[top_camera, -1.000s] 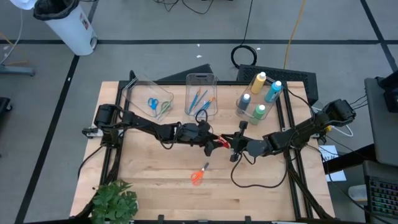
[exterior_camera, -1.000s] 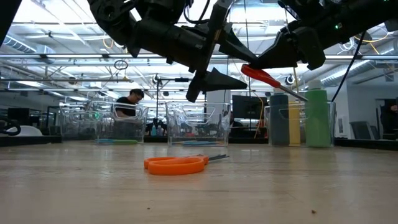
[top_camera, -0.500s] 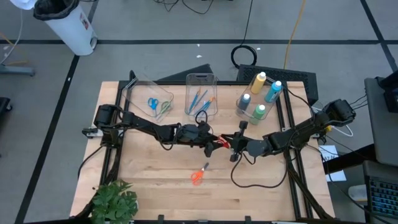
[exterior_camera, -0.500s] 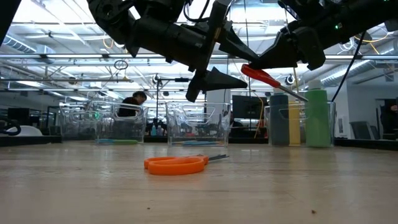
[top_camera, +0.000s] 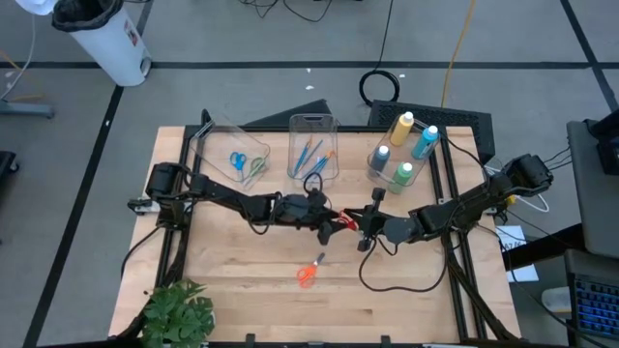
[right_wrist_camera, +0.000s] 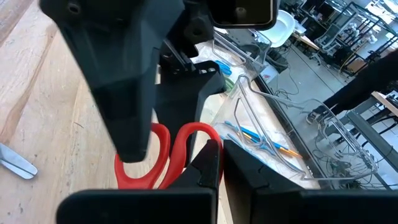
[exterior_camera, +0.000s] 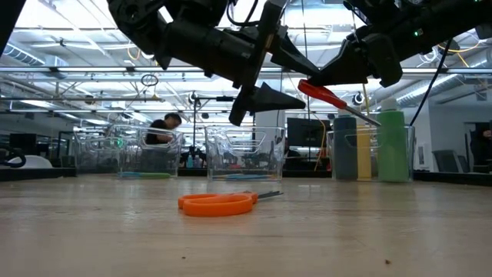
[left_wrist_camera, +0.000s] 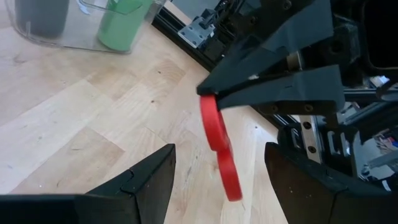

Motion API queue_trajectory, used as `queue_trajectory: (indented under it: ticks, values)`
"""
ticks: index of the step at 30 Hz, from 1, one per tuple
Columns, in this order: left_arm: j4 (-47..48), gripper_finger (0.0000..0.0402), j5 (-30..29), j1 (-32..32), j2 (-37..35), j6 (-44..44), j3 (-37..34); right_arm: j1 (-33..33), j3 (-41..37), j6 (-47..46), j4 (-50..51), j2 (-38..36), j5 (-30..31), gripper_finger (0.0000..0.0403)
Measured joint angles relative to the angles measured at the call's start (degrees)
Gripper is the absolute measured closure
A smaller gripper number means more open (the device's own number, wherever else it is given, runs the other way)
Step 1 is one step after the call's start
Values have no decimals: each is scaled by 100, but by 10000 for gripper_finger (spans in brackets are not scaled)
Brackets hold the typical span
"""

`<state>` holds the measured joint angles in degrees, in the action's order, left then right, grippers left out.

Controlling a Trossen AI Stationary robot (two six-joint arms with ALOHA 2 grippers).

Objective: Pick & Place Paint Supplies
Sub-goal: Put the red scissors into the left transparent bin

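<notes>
Your two dark arms meet over the middle of the pale wooden table [top_camera: 242,290], and nothing about them has shifted over the last second; only the person [exterior_camera: 165,127] in the room behind the far-left bin has moved a touch to the right. Your right gripper [top_camera: 362,223] is pinched together on the handle of the red-handled scissors [top_camera: 344,225], holding them in the air with the handle loops pointing left. Your left gripper [top_camera: 329,225] sits with its fingers [left_wrist_camera: 146,180] apart on either side of those red loops, not yet closed on them. The orange-handled scissors [top_camera: 308,272] lie flat on the table, near of the grippers, exactly where they were.
</notes>
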<state>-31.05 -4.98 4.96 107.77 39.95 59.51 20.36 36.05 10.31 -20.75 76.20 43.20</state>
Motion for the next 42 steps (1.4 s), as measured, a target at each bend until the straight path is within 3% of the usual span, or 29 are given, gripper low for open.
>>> queue_trajectory:
  ticks: [6,19,28,42]
  values:
    - [18,149,21,7,13,-26,21,0,0,0,-1,0,0,403]
    - [1334,149,562,-98,768,-541,1407,34,-4,27,84,2,-129,403]
    - [1996,149,1126,-253,734,-659,1423,39,-7,47,186,2,-129,403]
    - [1714,149,1154,-323,732,-646,1423,39,-7,26,214,2,-129,403]
